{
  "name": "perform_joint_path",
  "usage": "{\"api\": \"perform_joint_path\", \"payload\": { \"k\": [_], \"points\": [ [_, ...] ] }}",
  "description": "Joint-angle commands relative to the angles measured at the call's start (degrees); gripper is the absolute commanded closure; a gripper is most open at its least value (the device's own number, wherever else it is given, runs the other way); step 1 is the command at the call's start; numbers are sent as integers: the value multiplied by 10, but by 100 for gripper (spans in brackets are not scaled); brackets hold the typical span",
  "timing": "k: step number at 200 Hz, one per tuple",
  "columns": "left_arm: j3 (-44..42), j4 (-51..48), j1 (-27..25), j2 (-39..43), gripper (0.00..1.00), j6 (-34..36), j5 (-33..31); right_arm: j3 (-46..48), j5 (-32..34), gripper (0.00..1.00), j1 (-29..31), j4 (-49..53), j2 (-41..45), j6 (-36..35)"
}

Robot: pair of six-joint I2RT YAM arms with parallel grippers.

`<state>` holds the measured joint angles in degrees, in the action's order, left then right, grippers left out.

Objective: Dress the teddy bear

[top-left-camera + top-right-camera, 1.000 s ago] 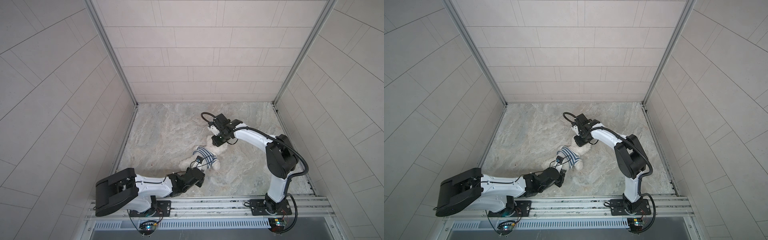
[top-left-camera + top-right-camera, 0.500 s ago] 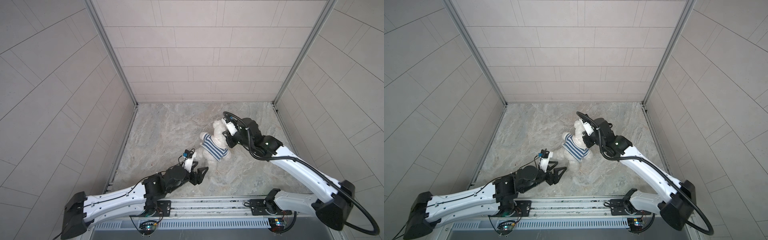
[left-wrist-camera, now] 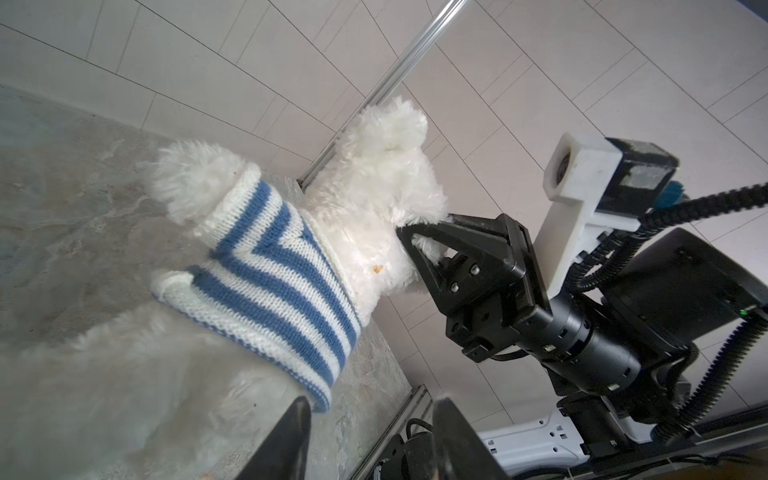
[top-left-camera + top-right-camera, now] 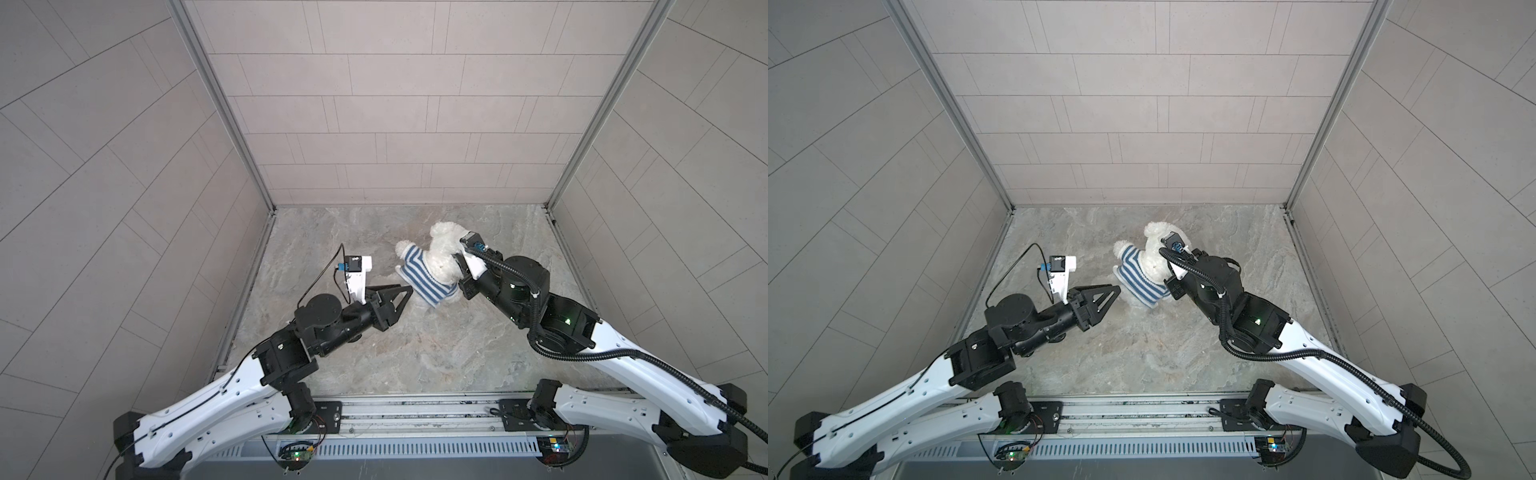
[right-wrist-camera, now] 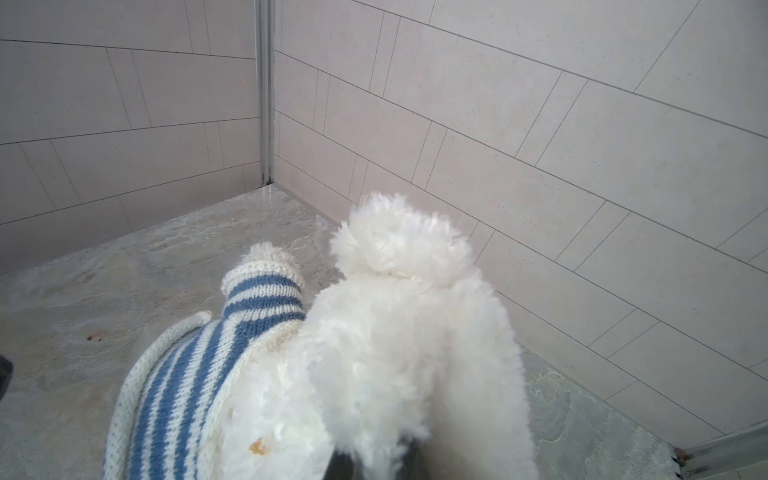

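"Where is the teddy bear (image 4: 442, 253)?"

"It is over the stone floor (image 4: 374, 353), and the back wall (image 4: 395, 124) is near, behind the bear. The right gripper (image 3: 419, 228) has the bear by the head."

"Is that gripper open?"

"No. Its two black fingers are squeezed close together, deep in the fluffy white fur on the side of the bear's head."

"What is the bear wearing?"

"A blue-and-white striped shirt (image 4: 424, 278). It goes round the bear's body. One white paw (image 4: 402, 248) pokes out of a sleeve, on the far side of the bear from the right gripper."

"Does the bear sit on the floor?"

"I can't tell. Its legs are all blurry from close up."

"And the left gripper (image 4: 406, 289)?"

"It is low down, just beside the bear, at the bottom edge of the shirt. Its fingers (image 3: 291, 436) are partly apart, with a gap between them. Nothing is in the gap. I can't tell if a tip touches the shirt."
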<state>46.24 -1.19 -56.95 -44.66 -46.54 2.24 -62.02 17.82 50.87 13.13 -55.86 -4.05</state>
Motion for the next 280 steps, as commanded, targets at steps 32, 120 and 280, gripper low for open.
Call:
{"api": "perform_joint_path", "payload": {
  "k": [32,120,280],
  "points": [
    [58,-27,3,-60,63,-37,5,0,115,100,29,-93,21,-20],
    [65,2,3,-102,72,-64,-20,30,109,100,52,-143,32,-24],
    [67,3,10,-121,73,-73,-62,76,84,100,58,-201,72,-22]
  ]
}}
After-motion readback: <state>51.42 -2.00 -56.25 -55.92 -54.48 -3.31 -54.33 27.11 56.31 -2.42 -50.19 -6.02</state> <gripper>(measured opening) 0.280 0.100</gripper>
